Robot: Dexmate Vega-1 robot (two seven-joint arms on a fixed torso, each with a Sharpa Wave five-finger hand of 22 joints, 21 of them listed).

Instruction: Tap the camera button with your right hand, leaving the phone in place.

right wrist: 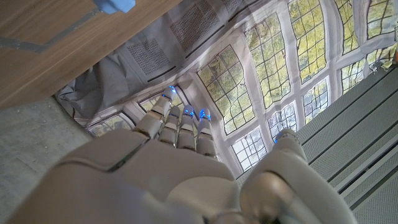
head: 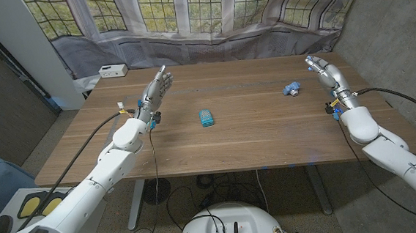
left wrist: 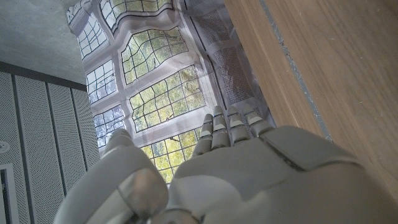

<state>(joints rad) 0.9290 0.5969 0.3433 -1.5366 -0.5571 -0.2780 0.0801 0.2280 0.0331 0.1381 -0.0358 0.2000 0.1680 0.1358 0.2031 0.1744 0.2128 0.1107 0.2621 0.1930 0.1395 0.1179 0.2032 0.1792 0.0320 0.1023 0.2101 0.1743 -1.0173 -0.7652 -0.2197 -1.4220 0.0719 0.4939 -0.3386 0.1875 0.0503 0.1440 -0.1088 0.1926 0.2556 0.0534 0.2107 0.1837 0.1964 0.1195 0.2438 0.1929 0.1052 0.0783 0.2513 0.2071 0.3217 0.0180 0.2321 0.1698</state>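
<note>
A small teal phone [head: 206, 117] lies near the middle of the wooden table [head: 254, 139]. My right hand [head: 322, 71] is raised over the table's far right part, fingers stretched out and holding nothing, well to the right of the phone. The same right hand [right wrist: 180, 165] points its straight fingers toward the windows. On the far left side my left hand [head: 156, 88] is lifted too, fingers extended and apart, with nothing in it. In the left wrist view the left hand [left wrist: 224, 174] reaches along the table's edge [left wrist: 311, 68].
A small blue object [head: 290, 89] lies on the table just left of my right hand, and it also shows as the blue object [right wrist: 115, 5] in the right wrist view. A white box [head: 112, 70] sits at the far left corner. Draped fabric and windows stand behind the table.
</note>
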